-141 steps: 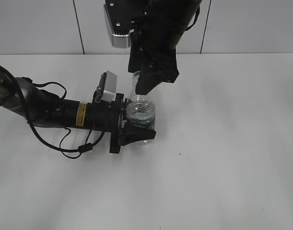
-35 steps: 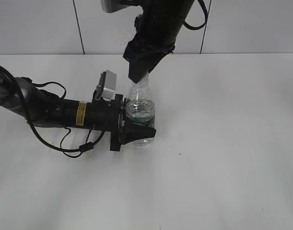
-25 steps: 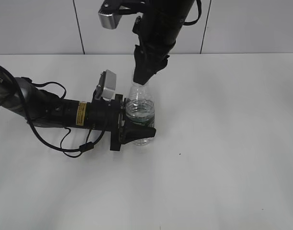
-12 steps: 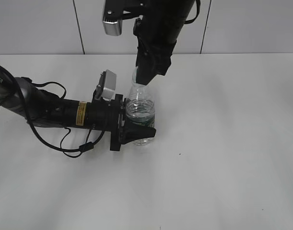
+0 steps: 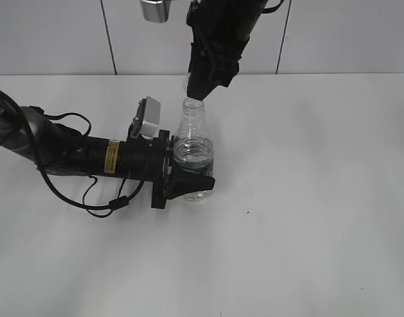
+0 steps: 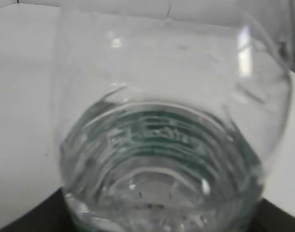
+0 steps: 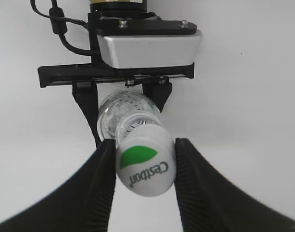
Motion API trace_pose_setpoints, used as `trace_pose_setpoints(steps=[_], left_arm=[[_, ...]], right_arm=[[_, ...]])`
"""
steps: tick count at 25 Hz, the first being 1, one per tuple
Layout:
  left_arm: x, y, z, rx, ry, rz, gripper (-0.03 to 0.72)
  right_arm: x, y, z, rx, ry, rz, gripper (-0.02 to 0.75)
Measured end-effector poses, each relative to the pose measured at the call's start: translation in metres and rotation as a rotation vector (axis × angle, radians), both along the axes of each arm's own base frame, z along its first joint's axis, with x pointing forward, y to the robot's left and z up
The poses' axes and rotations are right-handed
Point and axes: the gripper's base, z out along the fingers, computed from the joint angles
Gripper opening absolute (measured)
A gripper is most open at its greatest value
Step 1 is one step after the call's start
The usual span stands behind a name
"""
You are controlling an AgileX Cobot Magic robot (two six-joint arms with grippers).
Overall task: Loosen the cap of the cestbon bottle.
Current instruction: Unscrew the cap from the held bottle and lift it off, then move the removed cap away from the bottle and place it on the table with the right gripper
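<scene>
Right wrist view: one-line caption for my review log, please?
Right tool pinches the green-and-white cap above the cestbon bottle held by the left tool.

Upright uncapped cestbon bottle (image 5: 193, 153); cap (image 7: 145, 166) above it.

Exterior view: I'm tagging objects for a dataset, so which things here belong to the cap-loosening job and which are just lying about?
Part of the job:
- cestbon bottle, upright, clamped by the left tool
- cap, pinched in the right tool, lifted off the open neck

Lying about:
- nothing loose; only the white table
</scene>
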Motion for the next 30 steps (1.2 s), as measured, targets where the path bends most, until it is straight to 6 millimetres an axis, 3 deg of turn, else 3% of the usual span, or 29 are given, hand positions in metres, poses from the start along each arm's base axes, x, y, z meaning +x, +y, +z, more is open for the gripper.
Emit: trace_pose_setpoints(steps=[8, 13, 20, 24, 30], left_arm=[[0.0, 0.0, 0.0, -0.001, 0.003, 0.0, 0.405], [0.0, 0.0, 0.0, 0.0, 0.003, -0.001, 0.405], [0.0, 0.0, 0.0, -0.001, 0.003, -0.001, 0.405], [0.0, 0.0, 0.0, -0.002, 0.004, -0.001, 0.405], [0.0, 0.0, 0.0, -0.002, 0.004, -0.001, 0.405]], right_arm=[[0.003, -0.011, 0.008, -0.033, 0.017, -0.278, 0.286], [0.017, -0.031, 0.007, -0.031, 0.053, -0.543, 0.286], [0.056, -0.103, 0.007, 0.079, 0.189, -1.034, 0.286], [0.07, -0.144, 0.005, 0.119, 0.241, -1.232, 0.286], [0.075, -0.181, -0.031, 0.095, 0.298, -1.373, 0.285]])
